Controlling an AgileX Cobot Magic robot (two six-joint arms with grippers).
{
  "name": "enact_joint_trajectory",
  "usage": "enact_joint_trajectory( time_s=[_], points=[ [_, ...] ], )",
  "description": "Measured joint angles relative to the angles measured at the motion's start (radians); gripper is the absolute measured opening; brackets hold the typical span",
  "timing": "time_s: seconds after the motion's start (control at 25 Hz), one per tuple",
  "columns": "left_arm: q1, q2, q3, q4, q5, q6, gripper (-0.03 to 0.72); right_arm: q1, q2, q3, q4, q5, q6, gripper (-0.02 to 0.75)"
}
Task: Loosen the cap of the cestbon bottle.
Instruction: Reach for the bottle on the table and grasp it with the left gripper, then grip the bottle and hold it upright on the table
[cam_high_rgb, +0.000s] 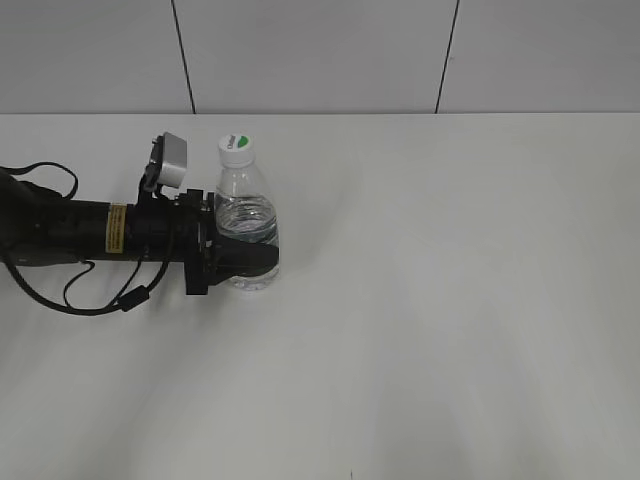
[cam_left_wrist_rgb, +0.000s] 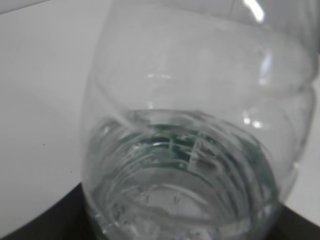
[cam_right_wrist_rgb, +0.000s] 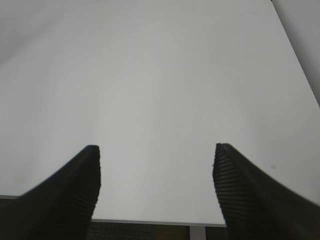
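Note:
The cestbon bottle (cam_high_rgb: 245, 205) stands upright on the white table, clear and partly filled with water. Its white cap (cam_high_rgb: 237, 148) with a green mark is on top. My left gripper (cam_high_rgb: 266, 248) reaches in from the left and is shut on the bottle's lower body; the near finger crosses the front and the far one is hidden behind. In the left wrist view the bottle (cam_left_wrist_rgb: 200, 125) fills the frame, and dark fingers (cam_left_wrist_rgb: 45, 225) meet its outline at both bottom corners. My right gripper (cam_right_wrist_rgb: 157, 170) stands open over bare table, holding nothing, and is not in the exterior view.
The left arm (cam_high_rgb: 90, 230) and its cables (cam_high_rgb: 110, 295) lie along the left of the white table (cam_high_rgb: 450, 300). A grey tiled wall (cam_high_rgb: 320, 55) rises behind. The table's edge (cam_right_wrist_rgb: 165, 221) shows below the right fingers.

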Motion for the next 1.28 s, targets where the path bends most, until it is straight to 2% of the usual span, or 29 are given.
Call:
enact_joint_trajectory(
  time_s=[0.32,0.52,0.76,0.88,1.12,1.28],
  points=[
    [-0.003,0.0,0.0,0.006,-0.002,0.0,0.425,0.0,0.0,0.0,-0.002,0.0,0.0,0.536],
    [-0.045,0.0,0.0,0.006,0.0,-0.001,0.425,0.0,0.021,-0.008,-0.002,0.001,0.012,0.536],
    [-0.092,0.0,0.0,-0.025,0.011,-0.002,0.424,0.0,0.232,-0.05,0.039,0.006,0.054,0.536],
    [-0.108,0.0,-0.002,-0.055,0.022,-0.002,0.42,0.0,0.325,-0.069,0.059,-0.043,0.054,0.536],
    [-0.139,0.0,-0.065,-0.053,0.026,-0.006,0.42,0.0,0.433,-0.091,0.142,-0.193,0.061,0.536],
    [-0.172,-0.001,-0.099,-0.022,0.026,-0.009,0.42,0.0,0.561,-0.176,0.169,-0.183,0.067,0.536]
  ],
)
